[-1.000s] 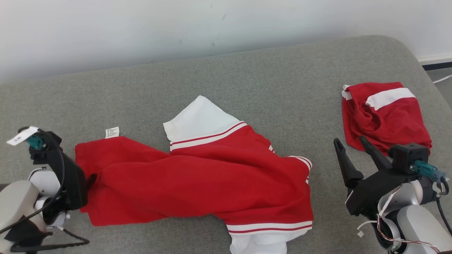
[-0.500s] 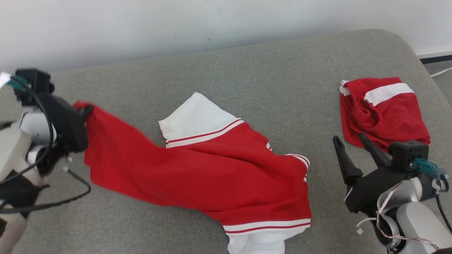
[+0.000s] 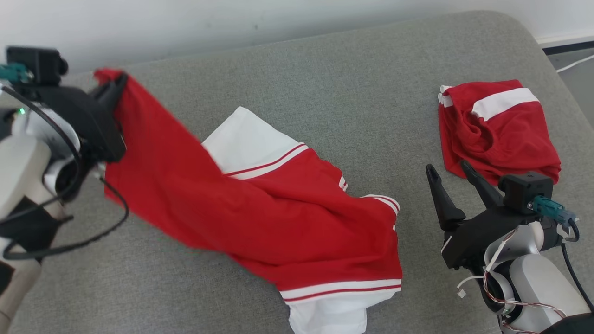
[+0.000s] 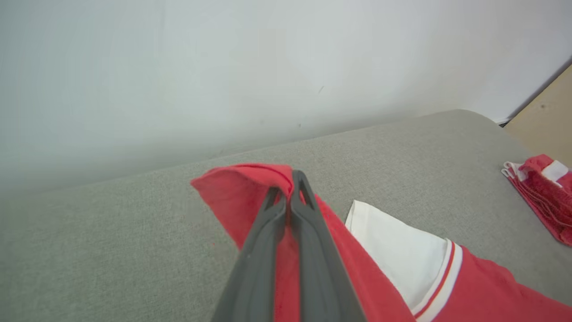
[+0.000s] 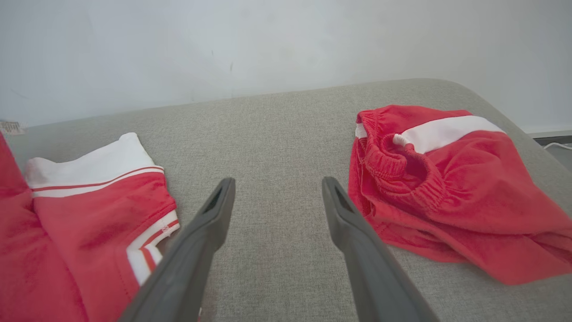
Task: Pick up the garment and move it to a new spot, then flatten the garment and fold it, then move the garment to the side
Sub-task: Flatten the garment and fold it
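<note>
Left gripper (image 3: 116, 86), jaws clamped on one corner of a soft, light red-and-white shirt (image 3: 278, 218), its limp body trailing from the jaws across the grey cushion (image 3: 325, 93) toward the right gripper (image 3: 446, 166), jaws apart, well placed for another corner.

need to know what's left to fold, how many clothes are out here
2. A red and white garment lies across the middle, one corner pinched in the left gripper. Red shorts sit bunched at the right, beyond the open right gripper. None looks hidden.
</note>
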